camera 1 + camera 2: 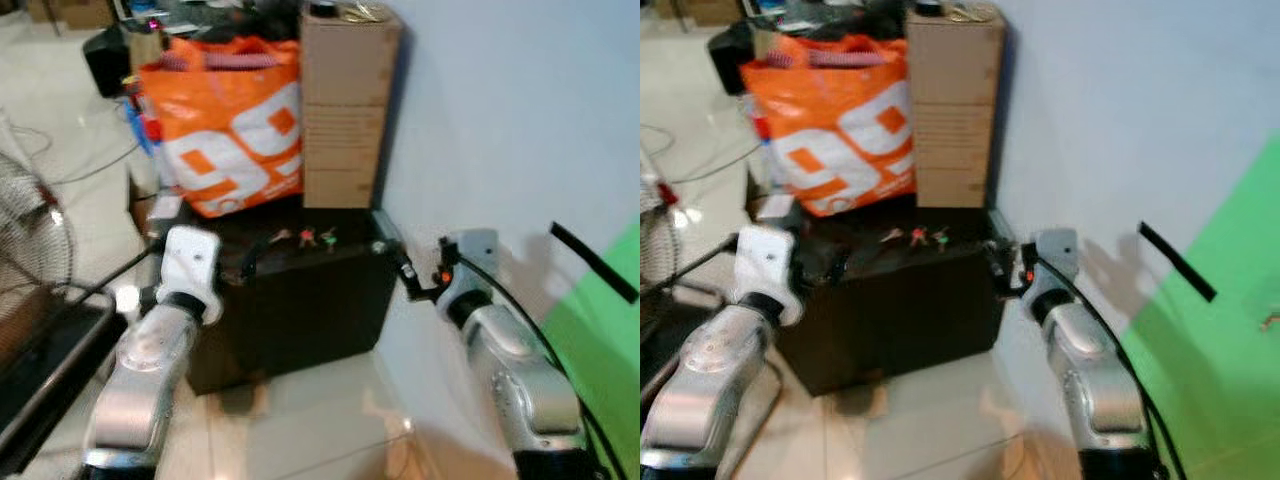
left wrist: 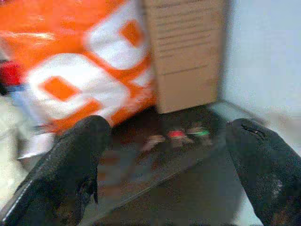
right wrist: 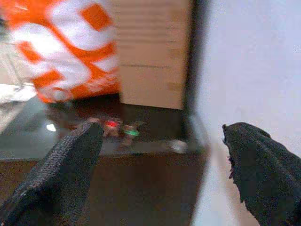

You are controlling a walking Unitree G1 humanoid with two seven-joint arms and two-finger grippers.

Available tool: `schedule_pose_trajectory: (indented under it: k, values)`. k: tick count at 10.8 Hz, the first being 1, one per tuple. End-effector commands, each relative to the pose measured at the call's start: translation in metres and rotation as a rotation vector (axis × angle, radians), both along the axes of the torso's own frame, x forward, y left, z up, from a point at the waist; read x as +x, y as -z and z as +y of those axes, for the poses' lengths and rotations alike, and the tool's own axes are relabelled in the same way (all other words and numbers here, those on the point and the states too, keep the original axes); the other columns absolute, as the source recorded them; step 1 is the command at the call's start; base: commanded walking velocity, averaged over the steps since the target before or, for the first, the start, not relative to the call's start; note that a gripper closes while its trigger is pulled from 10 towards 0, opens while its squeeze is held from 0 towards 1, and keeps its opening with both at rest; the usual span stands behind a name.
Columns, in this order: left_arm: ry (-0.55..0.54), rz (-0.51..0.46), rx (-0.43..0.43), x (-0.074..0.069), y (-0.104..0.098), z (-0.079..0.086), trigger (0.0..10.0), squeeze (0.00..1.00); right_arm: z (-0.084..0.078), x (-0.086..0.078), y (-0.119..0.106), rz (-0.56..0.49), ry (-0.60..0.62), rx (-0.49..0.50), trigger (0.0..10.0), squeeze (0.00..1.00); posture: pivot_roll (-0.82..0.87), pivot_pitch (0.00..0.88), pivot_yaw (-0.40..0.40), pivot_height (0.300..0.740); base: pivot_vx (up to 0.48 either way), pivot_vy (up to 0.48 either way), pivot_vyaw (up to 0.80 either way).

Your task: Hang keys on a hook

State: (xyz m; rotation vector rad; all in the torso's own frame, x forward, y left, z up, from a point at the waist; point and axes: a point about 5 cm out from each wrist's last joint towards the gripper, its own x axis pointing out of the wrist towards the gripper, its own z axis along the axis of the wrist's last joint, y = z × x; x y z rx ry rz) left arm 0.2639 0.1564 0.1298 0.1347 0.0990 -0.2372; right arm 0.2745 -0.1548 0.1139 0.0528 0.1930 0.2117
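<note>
Keys point(image 1: 310, 238) lying loose on top of a low black cabinet point(image 1: 300, 310), toward its far right part, just in front of the cardboard box point(image 1: 345, 105); red and green tags visible among them, details blurred. Box standing upright at the far right of the cabinet top, close against the pale wall point(image 1: 500, 120). Orange-and-white shopping bag point(image 1: 228, 130) standing beside the box on its left, touching or nearly touching it.

Left gripper point(image 2: 164, 188) raised in front of the cabinet's near left corner, fingers point(image 2: 70, 174) spread wide apart and holding nothing; keys seen between them in the left wrist view, farther off on the dark top. Right gripper point(image 3: 164, 188) held at the cabinet's right side near the wall, fingers point(image 3: 61, 169) likewise spread wide and empty; keys point(image 3: 117, 127) seen past them on the cabinet top, apart from both fingers.

Silver left arm point(image 1: 150, 360) and silver right arm point(image 1: 510, 370) both lifted forward, one on each side of the cabinet. Thin black bar point(image 1: 593, 262) fixed slantwise on the wall to the right, above a bright green patch point(image 1: 600, 340). Wire fan guard point(image 1: 35, 230) at the far left edge. Glossy tiled floor point(image 1: 300, 420) below. Everything softened by blur.
</note>
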Motion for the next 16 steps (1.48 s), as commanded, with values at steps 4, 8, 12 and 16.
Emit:
schedule_pose_trajectory:
  k: [4,8,12,16]
  values:
    - [-0.014,-0.027,0.018,0.0015,-0.0062,0.0049,10.0,0.13,-0.0002,0.0025,-0.0058,-0.024,-0.002,-0.012,10.0,1.0,0.06,0.0,0.004,0.74,0.388,0.0,0.0]
    - [-0.015,-0.03,0.016,0.0015,-0.0065,0.0044,10.0,0.12,-0.0009,0.0036,-0.0063,-0.026,-0.004,-0.017,10.0,1.0,0.06,0.0,0.001,0.74,0.396,0.0,0.0]
    - [-0.013,-0.03,0.016,0.0016,-0.0066,0.0045,10.0,0.13,0.0001,0.0043,-0.0064,-0.026,-0.008,-0.018,10.0,1.0,0.06,0.0,0.001,0.74,0.397,0.0,0.0]
    - [-0.01,-0.031,0.019,0.002,-0.0067,0.0044,10.0,0.12,0.0017,0.0051,-0.0068,-0.031,-0.024,-0.023,10.0,1.0,0.06,0.0,0.002,0.74,0.397,0.0,0.13]
